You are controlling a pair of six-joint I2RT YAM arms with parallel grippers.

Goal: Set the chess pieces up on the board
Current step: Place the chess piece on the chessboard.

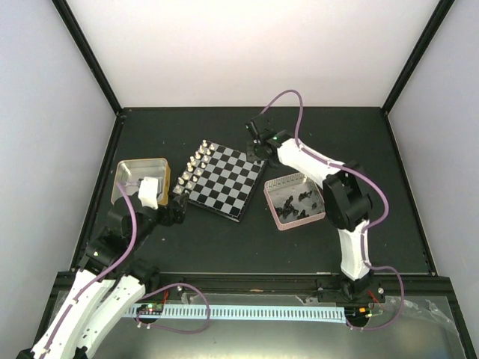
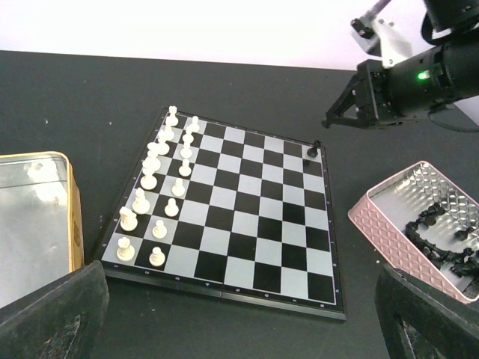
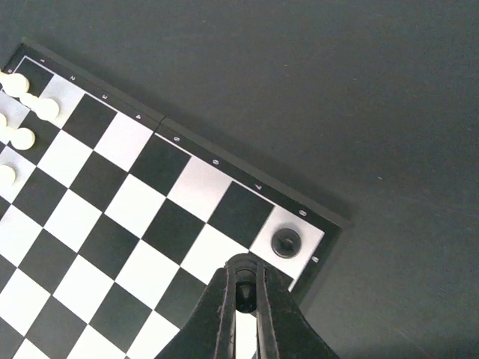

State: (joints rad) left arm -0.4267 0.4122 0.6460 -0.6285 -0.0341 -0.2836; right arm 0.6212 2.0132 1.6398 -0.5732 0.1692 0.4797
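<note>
The board [image 1: 224, 188] lies tilted at the table's centre, with two rows of white pieces [image 1: 196, 166] along its left edge. One black chess piece [image 3: 286, 243] stands on the far right corner square [image 2: 313, 150]. My right gripper [image 3: 244, 295] hovers just beside that corner [image 1: 257, 143], shut on another small black piece [image 3: 244, 292] pinched between its tips. More black pieces [image 2: 441, 239] lie in the pink tin [image 1: 271, 206]. My left gripper [image 2: 239, 325] stands wide open and empty just off the board's near left corner [image 1: 178, 208].
A gold-rimmed tin [image 1: 123, 168] sits left of the board, partly under my left arm; its side [image 2: 71, 209] shows at the left of the left wrist view. The pink tin's wall [image 2: 382, 217] is close to the board's right edge. Dark rails border the table.
</note>
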